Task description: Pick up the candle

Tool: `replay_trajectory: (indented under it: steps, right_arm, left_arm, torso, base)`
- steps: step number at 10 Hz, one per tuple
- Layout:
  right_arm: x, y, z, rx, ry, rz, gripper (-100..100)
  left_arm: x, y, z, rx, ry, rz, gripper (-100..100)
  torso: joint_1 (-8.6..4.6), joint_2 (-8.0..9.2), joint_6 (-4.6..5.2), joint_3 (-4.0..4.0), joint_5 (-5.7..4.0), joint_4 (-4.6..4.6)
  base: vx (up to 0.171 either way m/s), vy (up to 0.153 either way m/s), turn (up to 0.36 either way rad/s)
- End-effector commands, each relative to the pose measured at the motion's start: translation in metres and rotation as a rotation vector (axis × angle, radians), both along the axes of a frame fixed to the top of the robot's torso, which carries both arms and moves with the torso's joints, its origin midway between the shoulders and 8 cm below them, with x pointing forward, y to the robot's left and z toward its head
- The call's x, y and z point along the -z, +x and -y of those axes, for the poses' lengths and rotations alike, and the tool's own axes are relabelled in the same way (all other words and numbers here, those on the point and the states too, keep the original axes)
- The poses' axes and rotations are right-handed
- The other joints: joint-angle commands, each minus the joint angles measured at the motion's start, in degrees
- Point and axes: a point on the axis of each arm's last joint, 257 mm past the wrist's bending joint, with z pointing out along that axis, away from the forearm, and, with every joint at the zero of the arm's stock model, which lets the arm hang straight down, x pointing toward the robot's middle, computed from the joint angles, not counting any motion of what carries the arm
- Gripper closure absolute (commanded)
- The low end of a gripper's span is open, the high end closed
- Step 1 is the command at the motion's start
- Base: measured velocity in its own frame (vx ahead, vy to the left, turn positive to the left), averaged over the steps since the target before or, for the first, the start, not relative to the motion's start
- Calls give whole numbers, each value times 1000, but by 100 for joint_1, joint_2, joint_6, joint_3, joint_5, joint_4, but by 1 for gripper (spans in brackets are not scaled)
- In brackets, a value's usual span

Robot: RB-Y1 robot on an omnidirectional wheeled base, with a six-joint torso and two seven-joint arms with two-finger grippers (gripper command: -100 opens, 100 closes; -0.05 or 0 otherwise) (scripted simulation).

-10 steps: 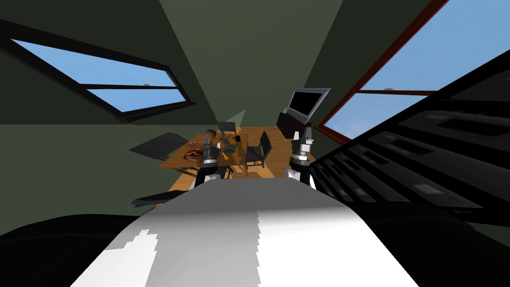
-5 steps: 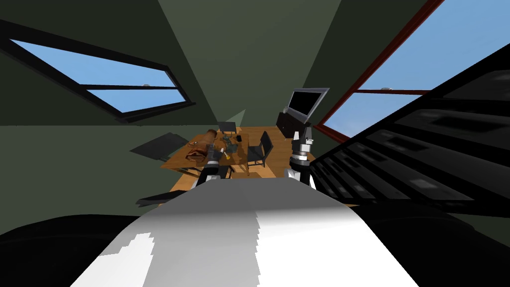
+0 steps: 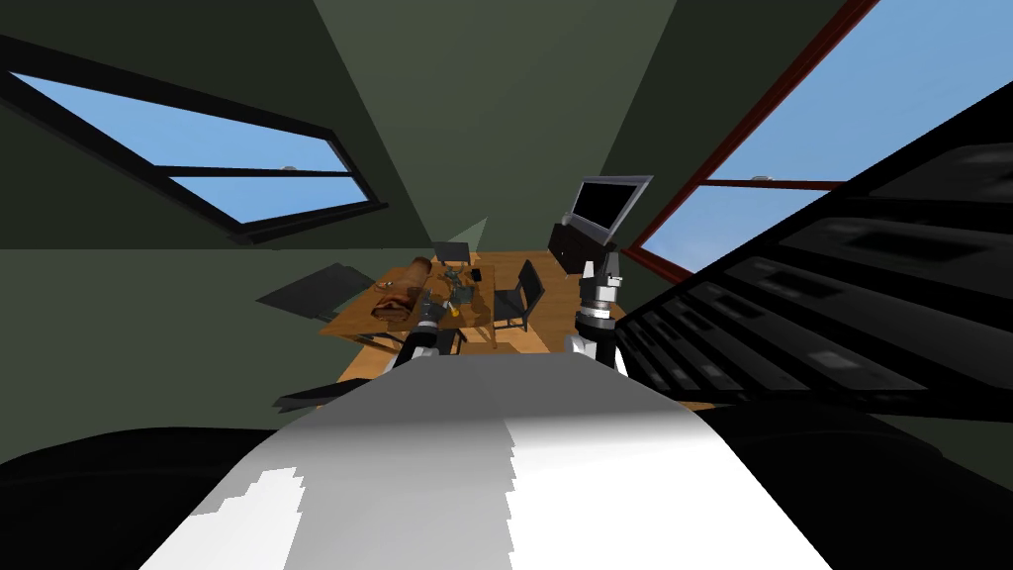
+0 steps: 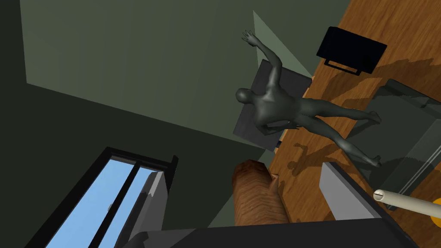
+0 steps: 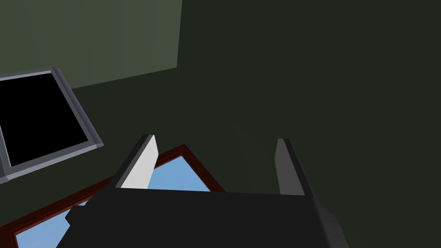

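Lying beside left claw [image 4: 243,171] is the candle [image 4: 405,203].

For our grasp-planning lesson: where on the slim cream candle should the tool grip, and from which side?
Grip the slim cream candle mid-shaft, across its round sides. It seems to stand upright, parallel to the dark grey figurine on the brown wooden table, so approach level from the side. It lies outside one finger of the open left tool; shift across first.
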Motion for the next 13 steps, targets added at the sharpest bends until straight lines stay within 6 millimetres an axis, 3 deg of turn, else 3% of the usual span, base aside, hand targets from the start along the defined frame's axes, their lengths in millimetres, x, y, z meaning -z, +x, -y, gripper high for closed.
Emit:
replay_trajectory:
  steps: [1, 4, 6, 8, 11, 12, 13]
  right_arm:
    - [0, 0, 0, 0, 0, 0, 0]
    - [0, 0, 0, 0, 0, 0, 0]
    - [0, 0, 0, 0, 0, 0, 0]
    - [0, 0, 0, 0, 0, 0, 0]
    - [0, 0, 0, 0, 0, 0, 0]
    - [0, 0, 0, 0, 0, 0, 0]
    - [0, 0, 0, 0, 0, 0, 0]
  left_arm:
    - [24, 2, -1, 1, -39, -66, -100]
    - [47, 3, -3, -1, -75, -135, -100]
    - [84, 5, -5, -7, -146, -230, -100]
    - [106, 4, -5, -12, -184, -298, -100]
    - [128, 3, -5, -19, -221, -365, -100]
    - [145, 3, -4, -24, -256, -414, -100]
    - [147, 2, -4, -25, -257, -420, -100]
  torso:
    - [0, 0, 0, 0, 0, 0]
    - [1, -3, 1, -2, 0, -1]
    - [1, -1, 1, -1, 0, -1]
    - [5, -4, -1, -2, 1, -1]
    - [-2, -5, 0, -3, 0, -1]
    - [-5, -6, 0, -4, -1, -1]
    - [-3, -8, 0, -4, -1, -2]
  base:
    - [-2, 46, -27]
    - [-4, 39, -19]
    - [-7, 55, -39]
    - [0, 48, -28]
    - [3, 33, -21]
    - [6, 33, -29]
    - [6, 28, -20]
